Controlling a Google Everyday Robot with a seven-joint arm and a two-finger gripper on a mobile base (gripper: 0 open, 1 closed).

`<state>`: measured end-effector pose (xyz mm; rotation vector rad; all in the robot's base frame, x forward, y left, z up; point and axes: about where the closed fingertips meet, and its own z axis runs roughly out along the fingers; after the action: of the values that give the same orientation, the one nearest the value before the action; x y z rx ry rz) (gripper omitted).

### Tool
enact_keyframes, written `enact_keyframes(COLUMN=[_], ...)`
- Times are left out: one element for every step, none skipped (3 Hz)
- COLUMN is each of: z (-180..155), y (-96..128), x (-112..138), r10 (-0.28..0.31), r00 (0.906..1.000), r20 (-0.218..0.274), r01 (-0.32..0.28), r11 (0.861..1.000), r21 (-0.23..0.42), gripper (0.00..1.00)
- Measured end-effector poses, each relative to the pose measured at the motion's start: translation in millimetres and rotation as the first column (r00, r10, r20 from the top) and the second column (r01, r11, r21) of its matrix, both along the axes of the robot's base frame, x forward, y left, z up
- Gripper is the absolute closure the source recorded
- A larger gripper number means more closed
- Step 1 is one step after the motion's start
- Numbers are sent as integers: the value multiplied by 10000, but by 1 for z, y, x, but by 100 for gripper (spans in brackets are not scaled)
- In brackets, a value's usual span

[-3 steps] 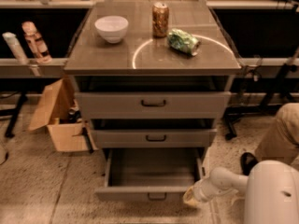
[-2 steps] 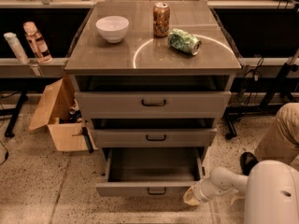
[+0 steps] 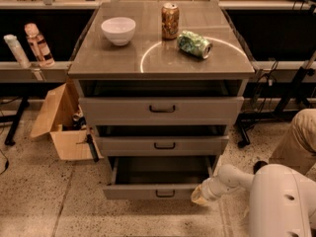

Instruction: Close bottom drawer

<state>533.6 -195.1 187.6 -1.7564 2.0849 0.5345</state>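
Half-open bottom drawer (image 3: 143, 192) pushed further in; gripper (image 3: 200, 197) at right corner.

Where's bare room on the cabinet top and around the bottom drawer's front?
On the cabinet top, the front strip is bare, from below the white bowl across to below the green can. The back right is crowded by that and the upright can. The floor left of the bottom drawer, towards the cardboard box, is free. The gripper sits at its right corner.
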Motion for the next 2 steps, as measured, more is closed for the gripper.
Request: enact_keyframes(z=[0, 0], y=[0, 0], x=[0, 0], r10=[0, 0], r00=[10000, 10000], r20=[0, -1], r01=[0, 0], r11=[10000, 10000], r21=[0, 0], gripper=[81, 58])
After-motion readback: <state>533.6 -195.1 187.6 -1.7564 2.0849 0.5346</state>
